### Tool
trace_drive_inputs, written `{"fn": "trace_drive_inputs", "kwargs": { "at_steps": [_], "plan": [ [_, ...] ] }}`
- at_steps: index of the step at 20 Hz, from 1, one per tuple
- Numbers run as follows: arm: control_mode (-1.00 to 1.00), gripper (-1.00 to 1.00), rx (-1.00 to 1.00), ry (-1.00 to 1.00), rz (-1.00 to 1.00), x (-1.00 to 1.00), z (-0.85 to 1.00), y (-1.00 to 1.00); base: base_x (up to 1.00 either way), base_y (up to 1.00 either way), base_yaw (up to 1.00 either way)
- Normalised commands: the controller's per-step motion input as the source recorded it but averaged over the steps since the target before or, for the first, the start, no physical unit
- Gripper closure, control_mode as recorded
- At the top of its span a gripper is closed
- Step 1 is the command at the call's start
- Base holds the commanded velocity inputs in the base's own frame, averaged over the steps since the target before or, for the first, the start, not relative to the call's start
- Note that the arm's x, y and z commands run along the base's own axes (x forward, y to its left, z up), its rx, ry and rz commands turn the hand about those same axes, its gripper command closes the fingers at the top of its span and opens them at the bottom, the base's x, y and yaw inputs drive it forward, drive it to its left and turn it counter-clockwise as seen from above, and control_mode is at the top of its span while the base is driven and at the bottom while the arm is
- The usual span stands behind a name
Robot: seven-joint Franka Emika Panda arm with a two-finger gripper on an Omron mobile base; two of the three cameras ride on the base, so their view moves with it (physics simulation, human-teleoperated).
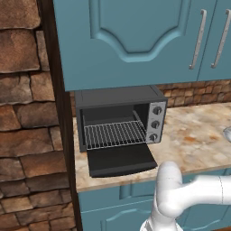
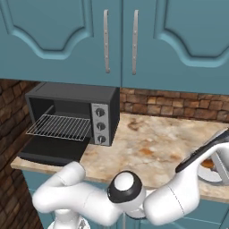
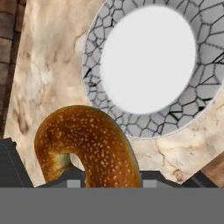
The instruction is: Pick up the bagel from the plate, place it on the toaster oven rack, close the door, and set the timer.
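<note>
- Toaster oven point(image 1: 119, 118) sits at the counter's left end against the stone wall; its door point(image 1: 121, 160) hangs down flat over the counter edge, and the toaster oven rack point(image 1: 114, 134) lies bare.
- Counter point(image 2: 152, 145) between oven and plate point(image 3: 148, 57) is open marble; cabinets hang above.
- Bagel point(image 3: 87, 142) is gripped between the half-closed gripper point(image 3: 107, 181) jaws, raised above the plate; pickup looks done, so the next move is a long leftward carry, low enough to enter the cavity.
</note>
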Motion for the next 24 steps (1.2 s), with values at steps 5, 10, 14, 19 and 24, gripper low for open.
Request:
{"fn": "trace_drive_inputs", "kwargs": {
  "at_steps": [5,10,14,19,24],
  "plan": [
    [-1.00,1.00,0.00,-0.02,0.22,-0.17,0.22,1.00,0.00,0.00,0.00],
    [-1.00,1.00,-0.03,-0.11,0.21,-0.23,0.24,1.00,0.00,0.00,0.00],
    [-1.00,1.00,-0.05,-0.20,0.15,-0.36,0.30,1.00,0.00,0.00,0.00],
    [-1.00,1.00,-0.06,-0.31,0.05,-0.44,0.32,1.00,0.00,0.00,0.00],
    [-1.00,1.00,-0.07,-0.36,0.00,-0.31,0.29,1.00,0.00,0.00,0.00]
  ]
}}
